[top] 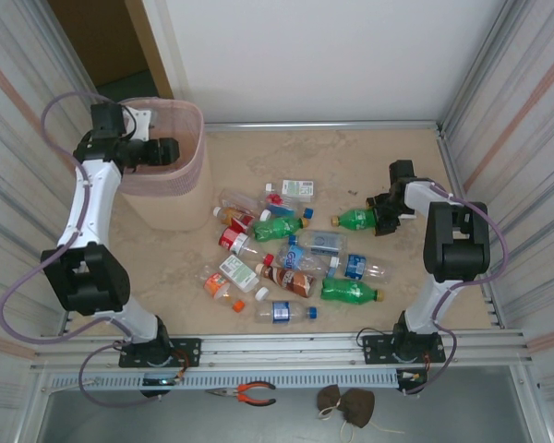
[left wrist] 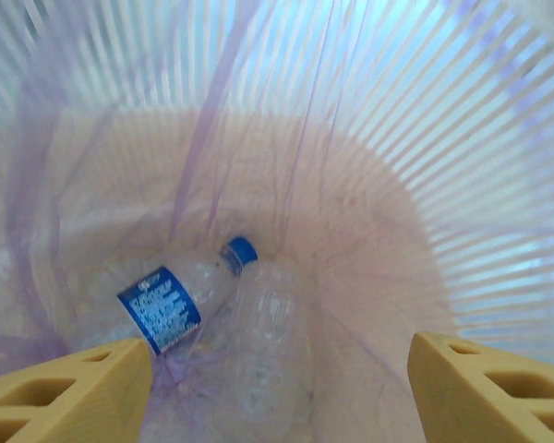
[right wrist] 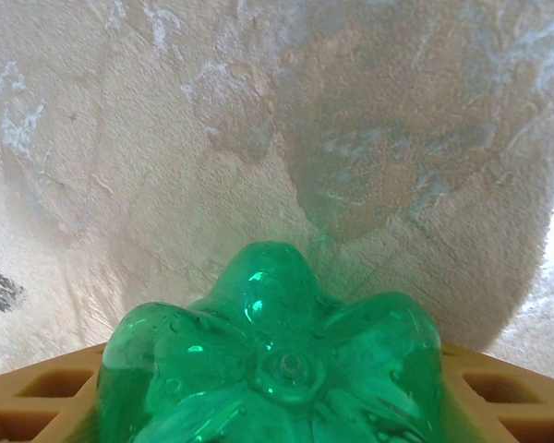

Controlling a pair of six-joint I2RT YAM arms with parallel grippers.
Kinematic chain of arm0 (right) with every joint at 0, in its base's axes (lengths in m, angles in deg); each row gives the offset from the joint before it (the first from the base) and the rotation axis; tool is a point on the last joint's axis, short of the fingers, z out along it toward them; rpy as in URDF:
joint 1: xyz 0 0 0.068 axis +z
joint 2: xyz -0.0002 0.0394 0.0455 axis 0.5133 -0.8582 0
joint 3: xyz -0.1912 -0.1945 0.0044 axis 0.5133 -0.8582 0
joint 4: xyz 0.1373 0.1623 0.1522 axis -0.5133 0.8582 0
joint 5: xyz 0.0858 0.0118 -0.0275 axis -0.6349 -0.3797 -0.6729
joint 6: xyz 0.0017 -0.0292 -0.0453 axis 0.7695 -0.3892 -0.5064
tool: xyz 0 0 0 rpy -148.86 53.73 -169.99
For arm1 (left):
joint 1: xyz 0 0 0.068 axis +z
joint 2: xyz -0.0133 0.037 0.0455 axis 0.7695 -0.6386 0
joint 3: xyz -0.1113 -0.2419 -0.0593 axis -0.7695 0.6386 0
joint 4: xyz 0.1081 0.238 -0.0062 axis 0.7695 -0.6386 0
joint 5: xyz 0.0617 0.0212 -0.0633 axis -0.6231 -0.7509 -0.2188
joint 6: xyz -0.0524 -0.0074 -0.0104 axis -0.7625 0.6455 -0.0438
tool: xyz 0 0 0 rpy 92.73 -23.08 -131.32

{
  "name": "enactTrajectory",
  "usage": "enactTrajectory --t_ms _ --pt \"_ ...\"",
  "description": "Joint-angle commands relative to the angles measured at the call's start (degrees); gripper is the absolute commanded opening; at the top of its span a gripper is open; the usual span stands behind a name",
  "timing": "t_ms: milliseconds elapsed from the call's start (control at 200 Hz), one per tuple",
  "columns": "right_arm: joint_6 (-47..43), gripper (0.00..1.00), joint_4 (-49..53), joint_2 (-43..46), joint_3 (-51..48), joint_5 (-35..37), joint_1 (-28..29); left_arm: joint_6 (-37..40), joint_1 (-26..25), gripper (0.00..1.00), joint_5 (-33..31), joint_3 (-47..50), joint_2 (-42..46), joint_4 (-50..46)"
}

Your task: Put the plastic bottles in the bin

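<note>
- My right gripper pinches the green bottle at its base, right of the other bottles.
- It looks light, thin-walled and slick (may dent); the moulded base seems stiffest.
- My left gripper gapes empty over the bin.

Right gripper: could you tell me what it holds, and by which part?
The right gripper holds a green bottle by its base end, cap pointing away.

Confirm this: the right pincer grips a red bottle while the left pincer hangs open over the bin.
Wrong colour: the bottle in the right pincer is green, as the right wrist view shows. The left pincer does hang open over the bin.
</note>
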Motion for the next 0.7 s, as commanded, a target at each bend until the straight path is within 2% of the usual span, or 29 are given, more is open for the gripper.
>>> enactTrajectory --t_ms 0,135,331,441,561,696 --pt "-2.8 0.6 -3.2 1.6 -0.1 1.7 -0.2 -3.4 -0.3 0.74 2.0 -2.0 2.6 2.9" --pt "-5.2 0.59 -3.3 3.7 0.3 1.8 -0.1 -5.1 -1.0 0.74 3.6 -3.7 3.7 0.9" --pt "-10.2 0.57 -1.1 7.7 2.9 2.7 0.0 -2.8 -1.1 0.76 2.4 -7.0 4.2 -8.7" --pt "-16.2 0.56 -0.5 10.9 4.2 5.4 0.9 -1.6 -1.1 0.76 2.1 -8.8 5.1 -12.2" --pt "-20.2 0.55 -3.2 15.4 3.9 6.9 2.4 -1.8 -1.1 0.76 2.4 -7.9 7.4 -11.0" --pt "-26.1 0.53 -6.1 20.8 2.7 10.7 7.1 -2.6 -3.4 0.76 5.1 -8.8 8.3 -8.7"
